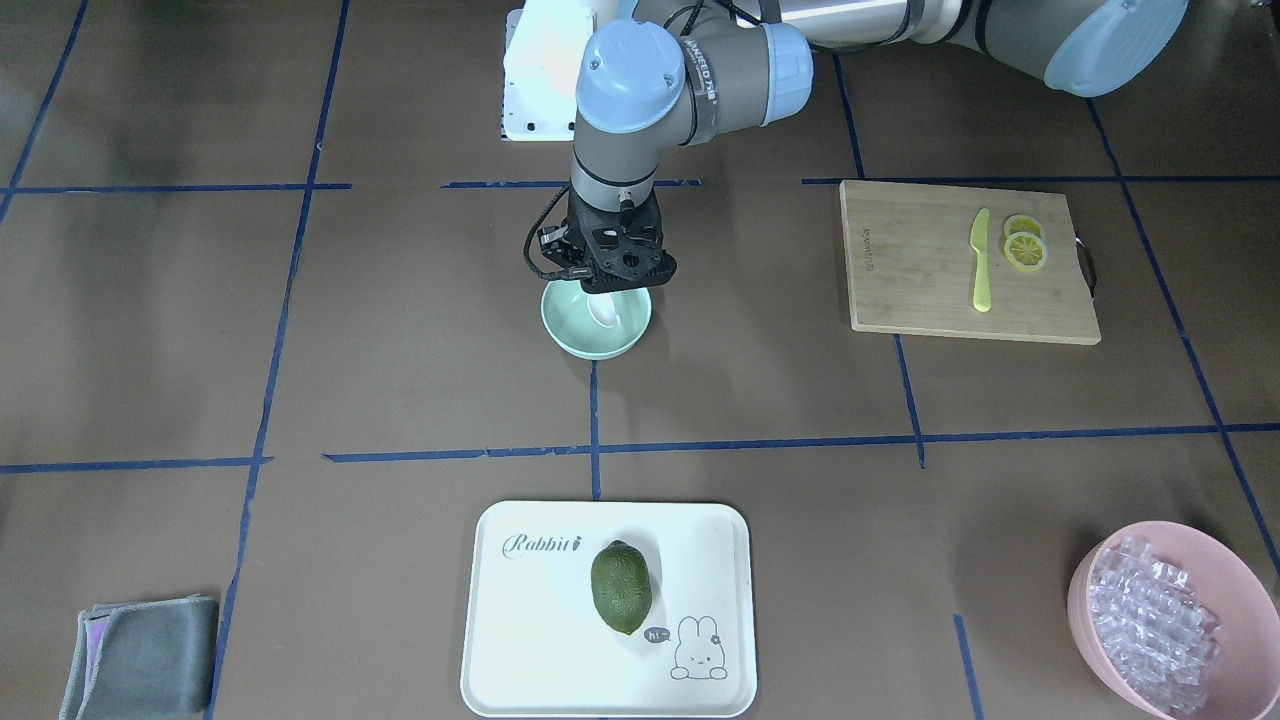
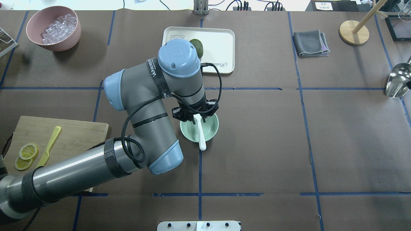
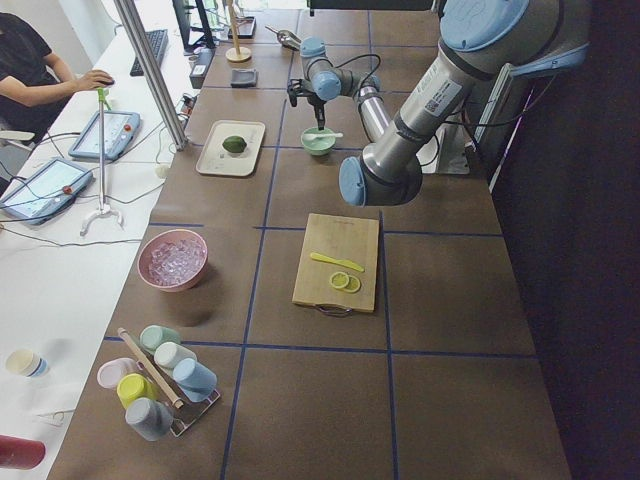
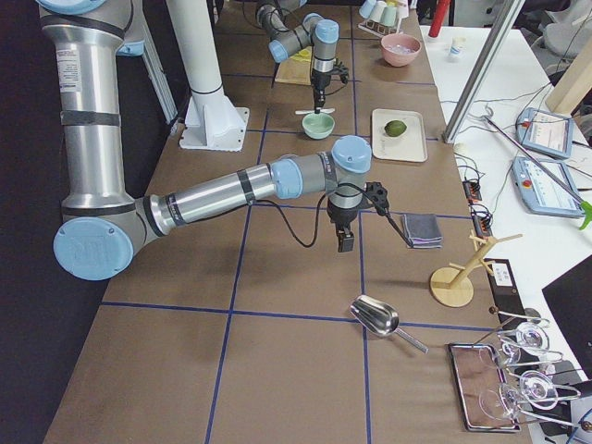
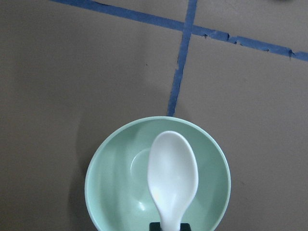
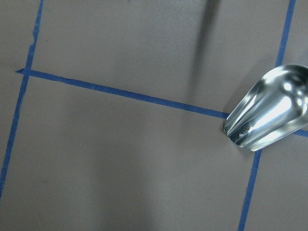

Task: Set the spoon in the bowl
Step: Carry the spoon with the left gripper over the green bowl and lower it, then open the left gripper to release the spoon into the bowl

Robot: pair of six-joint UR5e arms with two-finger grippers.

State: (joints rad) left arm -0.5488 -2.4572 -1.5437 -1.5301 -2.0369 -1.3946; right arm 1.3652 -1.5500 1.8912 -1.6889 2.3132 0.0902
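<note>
White spoon (image 2: 201,138) clamped in left fingers (image 2: 196,117), scoop over mint-green bowl (image 2: 212,129), right fingers (image 4: 344,242) aloft, wide open

Left arm (image 2: 141,128) reaches in from its side, elbow folded, wrist turned straight down over mid-table. Left gripper (image 2: 196,117) hangs low, fingers pinched on the spoon (image 2: 201,136), which it holds roughly level. Right arm (image 4: 213,199) stretches long and low across its own half with the wrist bent down. Right gripper (image 4: 345,242) points at the table, hovering clear of it, and its jaws are wide open.
</note>
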